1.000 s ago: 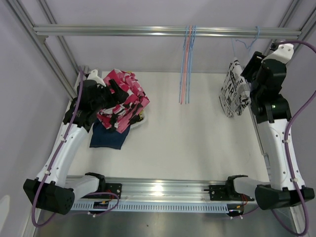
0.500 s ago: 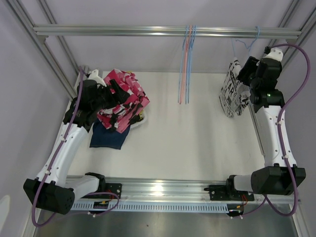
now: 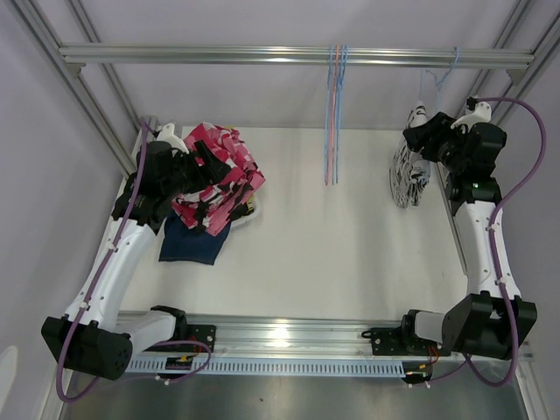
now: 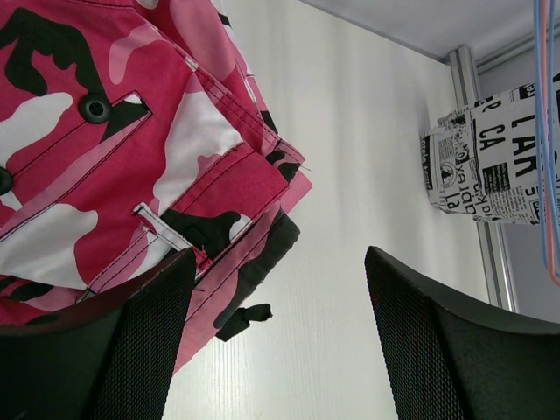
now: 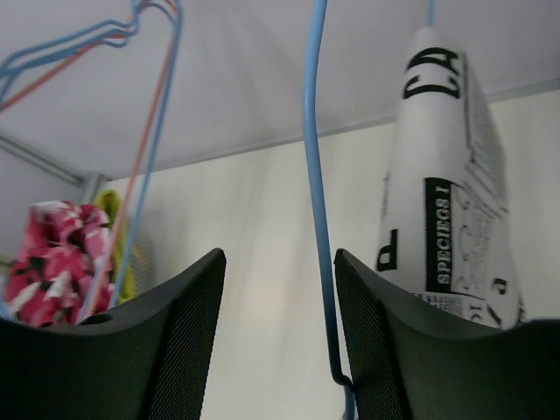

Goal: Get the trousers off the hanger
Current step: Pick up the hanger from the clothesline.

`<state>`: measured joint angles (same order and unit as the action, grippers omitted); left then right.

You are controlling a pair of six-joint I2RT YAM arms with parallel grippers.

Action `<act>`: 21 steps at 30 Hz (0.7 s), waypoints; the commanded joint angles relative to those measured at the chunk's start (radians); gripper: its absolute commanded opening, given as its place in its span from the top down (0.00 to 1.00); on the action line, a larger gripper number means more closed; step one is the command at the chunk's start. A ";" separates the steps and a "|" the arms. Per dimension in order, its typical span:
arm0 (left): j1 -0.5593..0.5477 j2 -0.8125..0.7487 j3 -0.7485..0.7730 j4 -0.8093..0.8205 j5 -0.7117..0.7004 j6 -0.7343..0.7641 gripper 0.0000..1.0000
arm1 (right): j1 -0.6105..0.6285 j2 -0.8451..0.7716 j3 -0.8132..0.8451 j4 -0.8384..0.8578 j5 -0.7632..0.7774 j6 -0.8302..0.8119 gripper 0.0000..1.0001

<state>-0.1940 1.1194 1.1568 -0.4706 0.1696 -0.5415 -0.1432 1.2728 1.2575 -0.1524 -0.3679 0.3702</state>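
Observation:
The white trousers with black newspaper lettering [image 3: 405, 171] hang on a blue wire hanger [image 3: 435, 80] at the far right of the rail. My right gripper [image 3: 423, 140] is open beside their top. In the right wrist view the hanger wire [image 5: 317, 175] runs between the fingers close to the right one, and the trousers [image 5: 446, 175] hang just right of it. My left gripper [image 3: 206, 171] is open over the pink-red patterned trousers [image 3: 223, 166], which lie on a pile. They fill the upper left of the left wrist view [image 4: 114, 149]. Navy trousers [image 3: 192, 243] lie under the pile.
Several empty blue and orange hangers [image 3: 332, 114] hang mid-rail from the metal bar [image 3: 262, 56]. A bit of yellow cloth [image 3: 250, 208] shows at the pile's edge. Frame posts stand at both sides. The white table [image 3: 332, 236] lies between the arms.
My right gripper has swung down and left to the hanger. The newspaper trousers have turned more edge-on. The left arm has not moved.

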 commanded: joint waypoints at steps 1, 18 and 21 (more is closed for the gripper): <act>0.013 -0.009 -0.008 0.040 0.024 -0.011 0.18 | -0.032 -0.038 -0.064 0.217 -0.187 0.137 0.43; 0.011 -0.006 -0.005 0.038 0.030 -0.011 0.17 | -0.131 -0.020 -0.191 0.634 -0.390 0.421 0.55; 0.011 -0.006 -0.005 0.038 0.030 -0.011 0.17 | -0.137 -0.009 -0.194 0.643 -0.401 0.437 0.58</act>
<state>-0.1936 1.1194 1.1572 -0.4648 0.1711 -0.5415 -0.2714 1.2602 1.0626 0.3698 -0.7155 0.7490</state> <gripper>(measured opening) 0.824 0.430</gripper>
